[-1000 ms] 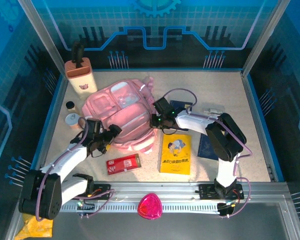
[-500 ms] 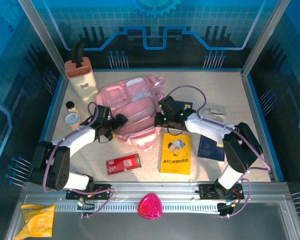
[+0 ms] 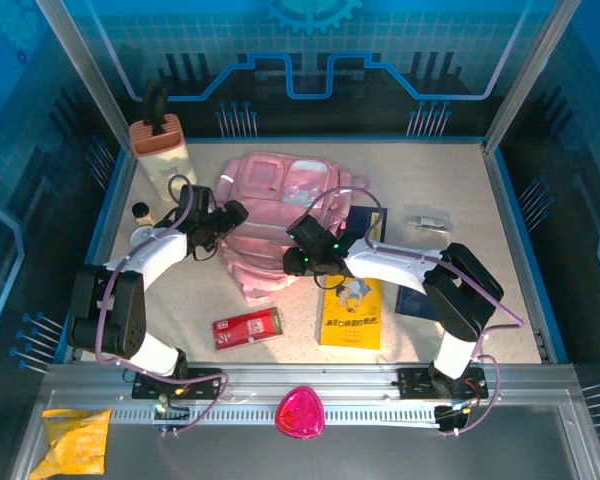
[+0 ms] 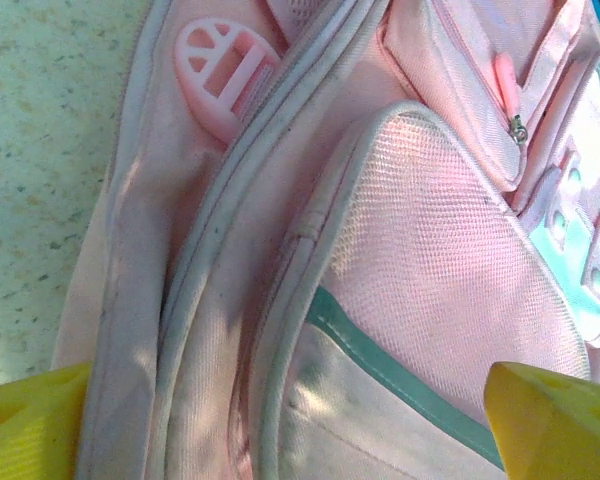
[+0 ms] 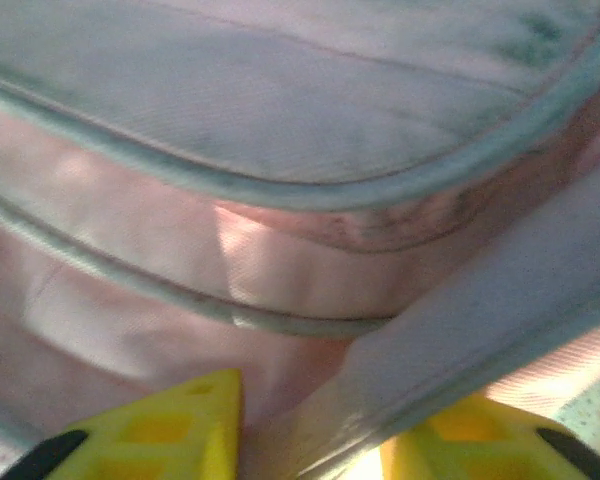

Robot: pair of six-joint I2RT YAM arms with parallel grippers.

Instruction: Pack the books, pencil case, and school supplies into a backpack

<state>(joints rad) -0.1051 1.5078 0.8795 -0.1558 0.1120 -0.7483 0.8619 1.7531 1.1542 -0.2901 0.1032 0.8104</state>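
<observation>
Two grippers meet at your large soft pink backpack (image 3: 270,185), which lies at the upper centre of the overhead frame. Your left gripper (image 3: 235,214) is released, its yellow fingers (image 4: 540,420) wide astride the bag's side. Your right gripper (image 3: 292,262) has a fabric fold between its parted fingers (image 5: 170,420) — you cannot tell whether they pinch it.

The backpack (image 3: 270,190) lies mid-table, the pencil case (image 3: 246,327) before it, a book (image 3: 352,312) right of the case

Beige box (image 3: 163,155) (pinkish-orange top), small jar (image 3: 140,210)
</observation>
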